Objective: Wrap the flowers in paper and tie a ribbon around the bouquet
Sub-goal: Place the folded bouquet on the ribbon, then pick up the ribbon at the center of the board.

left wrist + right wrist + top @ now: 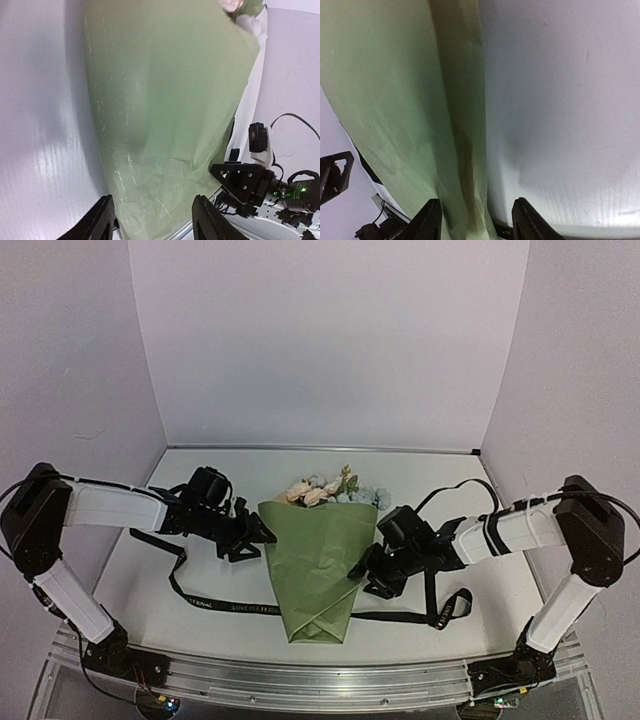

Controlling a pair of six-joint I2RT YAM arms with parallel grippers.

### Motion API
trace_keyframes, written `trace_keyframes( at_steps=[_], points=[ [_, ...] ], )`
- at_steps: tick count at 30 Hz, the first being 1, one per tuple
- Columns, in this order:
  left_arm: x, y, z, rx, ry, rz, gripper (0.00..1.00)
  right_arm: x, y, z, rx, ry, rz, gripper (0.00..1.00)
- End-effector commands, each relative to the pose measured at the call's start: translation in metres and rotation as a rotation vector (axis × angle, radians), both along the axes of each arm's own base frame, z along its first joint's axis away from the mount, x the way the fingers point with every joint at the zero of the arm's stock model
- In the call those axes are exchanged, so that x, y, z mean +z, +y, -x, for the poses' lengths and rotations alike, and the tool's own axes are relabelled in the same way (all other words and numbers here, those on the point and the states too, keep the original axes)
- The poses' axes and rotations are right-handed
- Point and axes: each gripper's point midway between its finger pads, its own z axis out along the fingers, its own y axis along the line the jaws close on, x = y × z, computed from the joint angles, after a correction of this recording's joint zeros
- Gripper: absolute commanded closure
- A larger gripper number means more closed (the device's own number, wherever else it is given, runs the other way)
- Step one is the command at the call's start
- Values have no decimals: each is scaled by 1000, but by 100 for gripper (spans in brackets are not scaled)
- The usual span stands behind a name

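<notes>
The bouquet lies at the table's middle: a cone of olive-green paper (315, 565) with its point toward me and the pink, cream and blue flowers (325, 488) poking out at the far end. The black lettered ribbon (225, 605) runs flat across the table under the cone's lower part and comes out on the right. My left gripper (262, 533) sits at the cone's left edge, open, with the paper (160, 100) between its spread fingers (97, 222). At the right edge my right gripper (368, 570) is open as well, a paper fold (460, 150) standing between its fingers (527, 217).
White walls close the table on the left, back and right. An aluminium rail (300, 680) with both arm bases runs along the near edge. The ribbon's loose ends loop beside the left arm (150, 538) and under the right arm (450, 605).
</notes>
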Motion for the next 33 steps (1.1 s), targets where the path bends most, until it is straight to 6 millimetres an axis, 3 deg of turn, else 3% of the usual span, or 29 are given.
trace_keyframes(
  at_steps=[1, 6, 10, 14, 18, 25, 29, 33],
  points=[
    [16, 61, -21, 208, -111, -203, 34, 21, -25, 3, 86, -95, 135, 37],
    [15, 139, -13, 476, -115, -440, 23, 24, -63, 11, 152, -148, 283, 22],
    [10, 199, 11, 679, -88, -602, 21, 27, -91, 20, 182, -174, 365, 19],
    [-2, 233, 28, 763, -59, -694, 20, 30, -125, 30, 182, -185, 438, 17],
    [-22, 239, 26, 725, -36, -729, 27, 29, -158, 35, 120, -185, 471, 19],
    [-51, 219, 9, 578, -33, -726, 32, 21, -204, 49, 53, -155, 568, 22],
    [-68, 223, 10, 572, 8, -758, 34, 8, -219, 57, 14, -112, 598, 23],
    [-74, 228, 9, 578, 19, -772, 41, 3, -227, 53, -12, -120, 630, 23]
  ],
)
